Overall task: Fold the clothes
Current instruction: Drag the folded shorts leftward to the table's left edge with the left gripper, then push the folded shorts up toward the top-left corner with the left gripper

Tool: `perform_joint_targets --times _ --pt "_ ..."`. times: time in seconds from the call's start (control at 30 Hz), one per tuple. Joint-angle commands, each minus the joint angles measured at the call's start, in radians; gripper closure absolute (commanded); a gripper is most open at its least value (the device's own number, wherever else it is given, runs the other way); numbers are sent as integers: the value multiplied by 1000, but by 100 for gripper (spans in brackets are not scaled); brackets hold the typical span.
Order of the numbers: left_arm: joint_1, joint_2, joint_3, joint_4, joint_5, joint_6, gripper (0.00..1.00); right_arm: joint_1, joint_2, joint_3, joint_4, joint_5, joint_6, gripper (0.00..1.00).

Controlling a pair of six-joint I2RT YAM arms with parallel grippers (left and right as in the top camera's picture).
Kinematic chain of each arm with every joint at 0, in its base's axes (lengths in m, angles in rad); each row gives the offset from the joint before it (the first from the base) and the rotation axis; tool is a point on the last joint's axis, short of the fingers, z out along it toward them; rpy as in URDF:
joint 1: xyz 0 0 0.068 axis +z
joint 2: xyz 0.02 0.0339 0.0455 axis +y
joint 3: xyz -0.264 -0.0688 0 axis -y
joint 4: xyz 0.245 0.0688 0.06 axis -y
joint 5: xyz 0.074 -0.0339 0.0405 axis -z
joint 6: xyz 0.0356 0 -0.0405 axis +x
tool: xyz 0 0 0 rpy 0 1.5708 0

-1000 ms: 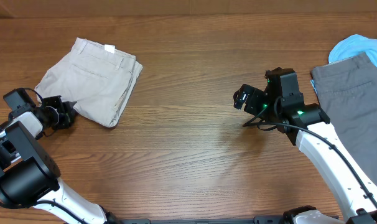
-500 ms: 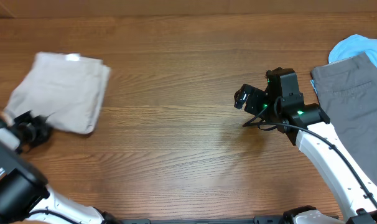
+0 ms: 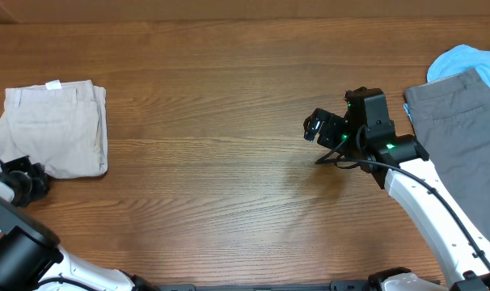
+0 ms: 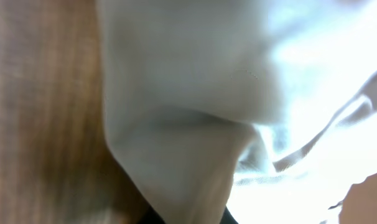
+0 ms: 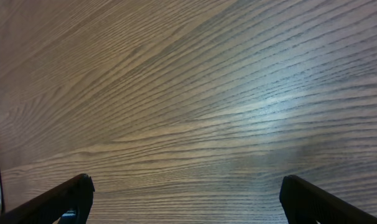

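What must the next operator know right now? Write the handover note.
Left gripper: shut on the near corner of the beige shorts, at the left edge of the table.
Right gripper: open and empty, over bare wood mid-table.
Grey shorts: lying flat and unfolded at the right edge, partly over a light blue garment.
Done: the beige shorts look folded into a compact rectangle.
Left: release them, then fold the grey shorts and the light blue garment.
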Motion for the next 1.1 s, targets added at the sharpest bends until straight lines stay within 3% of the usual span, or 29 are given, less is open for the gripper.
perform_joint_targets --times 0.0,0.37,0.8,1.07 --pt "-94 10 -24 15 -108 56 96 -2 -11 -3 6 -5 0 0" --pt "-245 12 -23 130 -212 39 96 -2 -11 -3 5 -5 -1 0" --pt "-311 72 121 134 -121 303 96 -2 -11 -3 9 -10 0 0" --pt "-391 74 244 74 -209 312 96 -2 -10 -3 11 -17 -1 0"
